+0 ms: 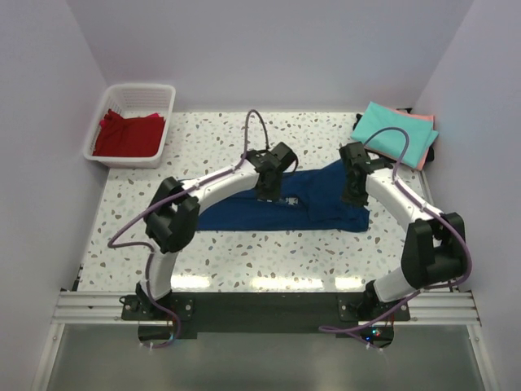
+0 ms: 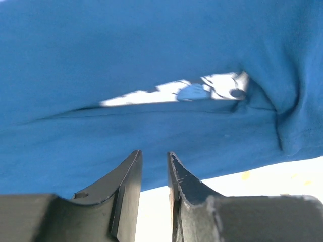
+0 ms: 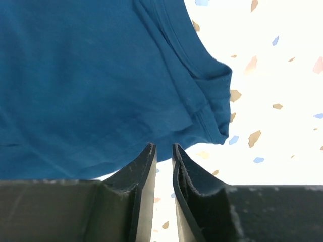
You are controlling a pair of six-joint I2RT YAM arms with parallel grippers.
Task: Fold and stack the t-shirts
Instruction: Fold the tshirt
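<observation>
The navy blue t-shirt [image 1: 309, 202] lies spread across the middle of the table, partly folded, and a little of its white print shows. My left gripper [image 1: 269, 192] hovers over its left-centre part. In the left wrist view the fingertips [image 2: 154, 154] stand a narrow gap apart at the cloth's near edge [image 2: 151, 50], with bare table between them. My right gripper [image 1: 355, 195] is over the shirt's right end. Its tips [image 3: 162, 146] are also slightly apart at the hem [image 3: 75, 75], beside a sleeve corner. Neither gripper holds anything.
A white basket [image 1: 167, 98] at the back left holds a red t-shirt [image 1: 129, 137]. At the back right a folded teal t-shirt [image 1: 378, 122] lies on a salmon-pink one [image 1: 421, 119]. White walls close the table on three sides.
</observation>
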